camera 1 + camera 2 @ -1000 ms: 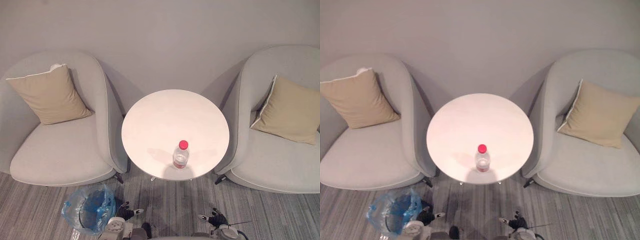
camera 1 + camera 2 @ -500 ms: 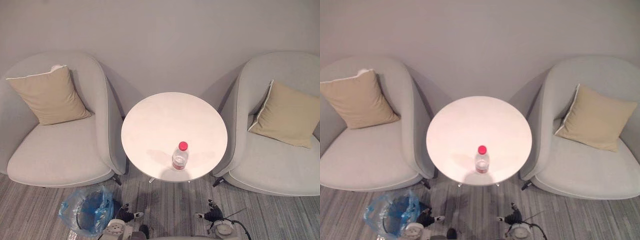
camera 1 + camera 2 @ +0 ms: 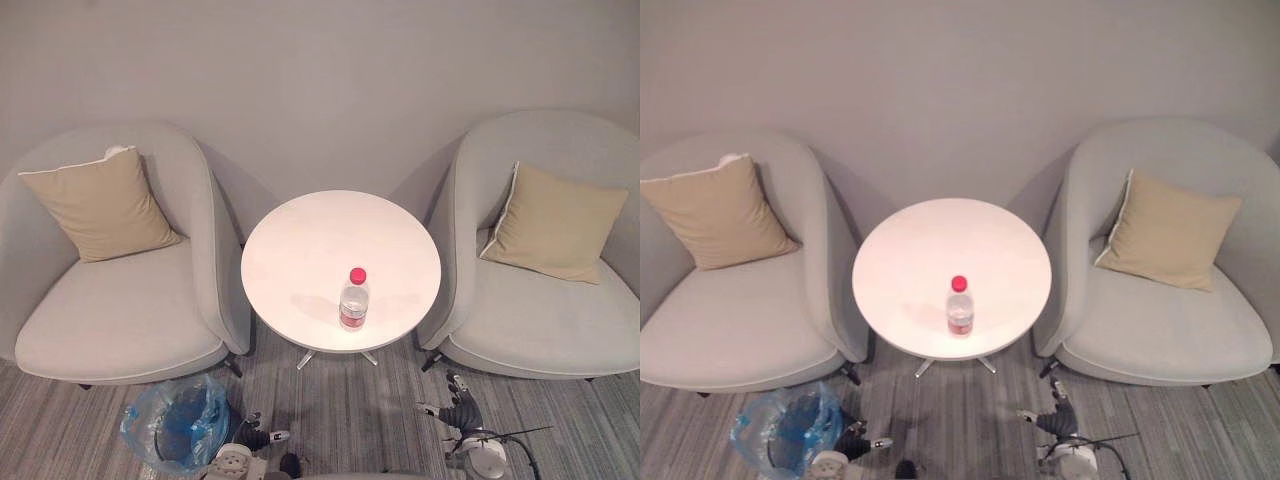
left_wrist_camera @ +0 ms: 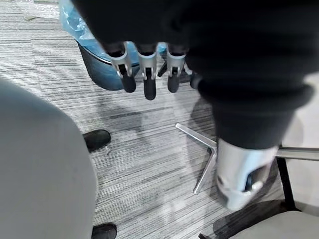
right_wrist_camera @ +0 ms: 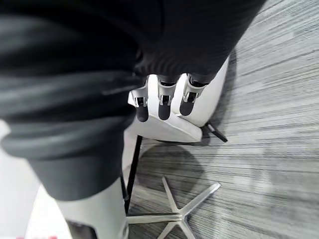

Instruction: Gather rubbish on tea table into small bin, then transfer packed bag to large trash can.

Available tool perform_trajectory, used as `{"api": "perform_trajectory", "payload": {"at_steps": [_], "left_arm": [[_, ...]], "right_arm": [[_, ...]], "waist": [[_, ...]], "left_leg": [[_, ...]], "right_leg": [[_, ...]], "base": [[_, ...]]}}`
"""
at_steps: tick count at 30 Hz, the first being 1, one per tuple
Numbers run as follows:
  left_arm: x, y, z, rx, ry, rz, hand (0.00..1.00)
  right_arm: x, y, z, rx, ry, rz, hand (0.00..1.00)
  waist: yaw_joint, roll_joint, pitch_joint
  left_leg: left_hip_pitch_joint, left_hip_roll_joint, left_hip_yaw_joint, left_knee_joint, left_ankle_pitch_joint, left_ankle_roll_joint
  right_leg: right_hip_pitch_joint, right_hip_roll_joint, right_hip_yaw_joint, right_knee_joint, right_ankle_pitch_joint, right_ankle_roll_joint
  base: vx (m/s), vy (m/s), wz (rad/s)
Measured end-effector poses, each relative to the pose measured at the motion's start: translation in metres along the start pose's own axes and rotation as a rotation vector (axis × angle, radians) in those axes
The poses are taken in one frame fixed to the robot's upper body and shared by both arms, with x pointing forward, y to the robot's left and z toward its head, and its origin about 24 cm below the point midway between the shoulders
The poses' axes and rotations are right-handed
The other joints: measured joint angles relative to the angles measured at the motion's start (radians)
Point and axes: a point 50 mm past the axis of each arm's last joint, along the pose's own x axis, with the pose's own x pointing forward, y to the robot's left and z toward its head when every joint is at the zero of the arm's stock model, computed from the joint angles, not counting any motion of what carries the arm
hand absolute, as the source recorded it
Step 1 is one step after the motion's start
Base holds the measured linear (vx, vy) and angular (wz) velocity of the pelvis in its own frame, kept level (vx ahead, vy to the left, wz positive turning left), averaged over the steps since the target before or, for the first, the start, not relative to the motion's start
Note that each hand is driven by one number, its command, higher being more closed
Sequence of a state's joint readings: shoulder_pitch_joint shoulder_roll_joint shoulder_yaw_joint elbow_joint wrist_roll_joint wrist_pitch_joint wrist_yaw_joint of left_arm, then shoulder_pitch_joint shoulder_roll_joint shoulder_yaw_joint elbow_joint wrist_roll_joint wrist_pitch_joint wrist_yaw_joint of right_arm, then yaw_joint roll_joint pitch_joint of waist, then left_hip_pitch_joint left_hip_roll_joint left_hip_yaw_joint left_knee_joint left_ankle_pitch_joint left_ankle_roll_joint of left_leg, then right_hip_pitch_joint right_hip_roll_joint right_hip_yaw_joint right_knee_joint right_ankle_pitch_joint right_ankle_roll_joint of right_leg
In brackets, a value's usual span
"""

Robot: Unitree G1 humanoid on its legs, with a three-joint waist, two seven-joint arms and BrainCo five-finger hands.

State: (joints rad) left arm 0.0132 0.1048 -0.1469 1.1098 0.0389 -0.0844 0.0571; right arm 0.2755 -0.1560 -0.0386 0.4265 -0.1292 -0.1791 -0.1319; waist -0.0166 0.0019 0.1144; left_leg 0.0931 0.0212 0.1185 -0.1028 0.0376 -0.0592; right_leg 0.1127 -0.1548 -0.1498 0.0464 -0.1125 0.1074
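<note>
A clear plastic bottle (image 3: 353, 301) with a red cap stands upright near the front edge of the round white tea table (image 3: 325, 235). The small bin (image 3: 178, 424), lined with a blue bag, sits on the carpet left of the table's foot. Low beside the bin hangs my left hand (image 3: 252, 437); in the left wrist view its fingers (image 4: 148, 75) point straight down over the bin's rim (image 4: 97, 63) and hold nothing. Over the carpet right of the table's foot is my right hand (image 3: 460, 411). Its fingers (image 5: 160, 102) are relaxed and empty.
Two grey armchairs flank the table, the left one (image 3: 115, 315) and the right one (image 3: 545, 320), each with a tan cushion. The table's silver star base (image 5: 174, 211) stands on striped grey carpet. A grey wall closes the back.
The camera has pulled back, so the table and chairs look smaller and lower. My right hand now shows higher and further right. The bottle and bin have not moved.
</note>
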Motion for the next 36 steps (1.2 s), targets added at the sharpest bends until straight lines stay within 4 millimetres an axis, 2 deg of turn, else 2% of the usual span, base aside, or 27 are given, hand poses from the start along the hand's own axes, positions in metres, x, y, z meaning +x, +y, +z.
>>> {"api": "perform_trajectory", "payload": {"at_steps": [6,16,26,36], "left_arm": [[0.000,-0.002,0.001,0.016,-0.006,-0.010,0.00],[0.000,-0.002,0.003,0.044,-0.032,-0.017,0.00],[-0.001,0.000,0.005,0.047,-0.051,-0.015,0.00],[-0.001,0.002,0.007,0.025,-0.064,-0.002,0.00]], "right_arm": [[0.002,0.001,0.032,-0.060,-0.148,-0.003,0.00],[0.006,0.014,0.068,-0.083,-0.306,0.038,0.00],[0.018,0.017,0.092,-0.096,-0.388,0.044,0.00],[0.047,0.013,0.108,-0.044,-0.373,0.011,0.00]], "waist": [[0.001,-0.001,-0.005],[0.014,-0.012,-0.011],[0.023,-0.015,-0.012],[0.032,-0.015,-0.004]], "left_leg": [[-0.005,-0.005,-0.007,0.001,0.011,0.006],[-0.004,-0.004,-0.048,0.001,0.011,0.007],[-0.034,-0.015,-0.103,0.001,0.018,0.011],[-0.057,-0.019,-0.131,0.001,0.019,0.011]], "right_leg": [[0.002,0.004,0.004,-0.010,0.011,-0.001],[0.019,0.007,-0.012,-0.019,0.011,-0.001],[0.013,-0.002,-0.058,-0.013,0.001,0.004],[0.009,0.000,-0.082,-0.017,0.001,0.005]], "base": [[0.07,-0.002,0.00],[0.01,-0.019,0.06],[-0.04,-0.010,0.15],[0.03,-0.019,0.09]]}}
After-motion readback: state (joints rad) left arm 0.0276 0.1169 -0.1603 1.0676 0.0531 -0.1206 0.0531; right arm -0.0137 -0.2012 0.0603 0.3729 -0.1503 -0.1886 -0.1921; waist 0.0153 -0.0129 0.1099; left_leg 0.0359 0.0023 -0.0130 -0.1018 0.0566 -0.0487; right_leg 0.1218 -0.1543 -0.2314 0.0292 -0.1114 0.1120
